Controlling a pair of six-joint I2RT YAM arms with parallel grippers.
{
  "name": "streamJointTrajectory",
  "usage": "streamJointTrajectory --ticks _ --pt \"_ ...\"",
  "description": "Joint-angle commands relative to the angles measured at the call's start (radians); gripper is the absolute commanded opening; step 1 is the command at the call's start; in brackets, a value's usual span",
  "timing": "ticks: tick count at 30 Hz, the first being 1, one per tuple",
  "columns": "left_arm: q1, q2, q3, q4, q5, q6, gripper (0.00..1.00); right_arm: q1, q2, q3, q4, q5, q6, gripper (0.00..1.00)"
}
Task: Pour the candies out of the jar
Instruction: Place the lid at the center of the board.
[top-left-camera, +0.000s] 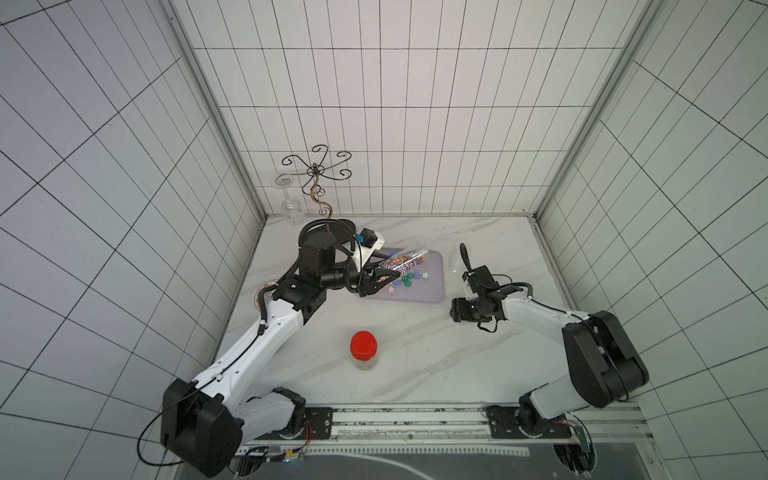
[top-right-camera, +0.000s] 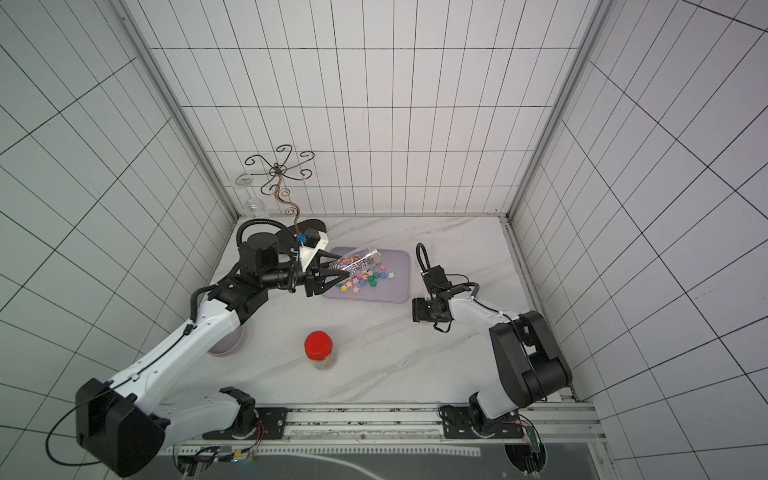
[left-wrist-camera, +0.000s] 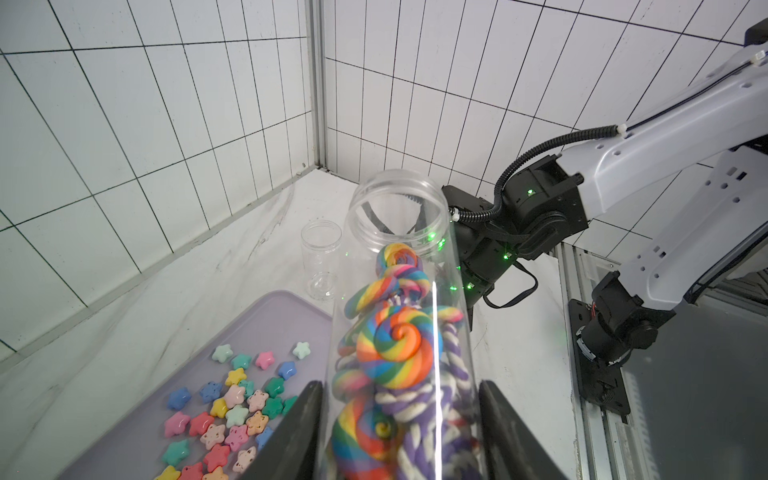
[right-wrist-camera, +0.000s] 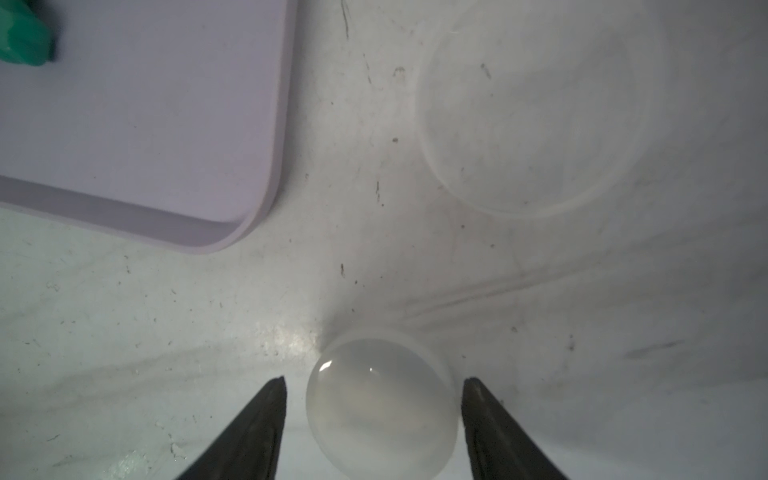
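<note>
While the left gripper (top-left-camera: 388, 276) pinches the jar (top-left-camera: 406, 262) near its base, the jar hangs tilted over the lilac tray (top-left-camera: 432, 293), far centre, mouth toward the right. Star candies (left-wrist-camera: 232, 403) lie on the tray; lollipops (left-wrist-camera: 395, 353) sit inside the jar. At right, the right gripper (right-wrist-camera: 374, 380) is spread, straddling a translucent cap (right-wrist-camera: 382, 409) on the table (right-wrist-camera: 124, 311)

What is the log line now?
left gripper: shut on jar over tray | stars: on tray | lollipops: in jar | right gripper: open around cap
</note>
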Motion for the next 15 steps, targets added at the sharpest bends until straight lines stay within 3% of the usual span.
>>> streamJointTrajectory --ticks 1,5,15 --pt "0.006 0.002 0.003 0.005 -0.021 0.019 0.35 0.008 -0.034 0.032 -0.036 0.025 -0.002 0.70" --pt "0.006 0.015 0.003 0.005 -0.028 0.011 0.35 0.000 -0.098 0.066 -0.068 -0.011 -0.025 0.74" --pt "0.005 0.034 -0.029 0.014 -0.119 -0.024 0.35 -0.144 -0.217 0.147 -0.123 -0.190 -0.074 0.76"
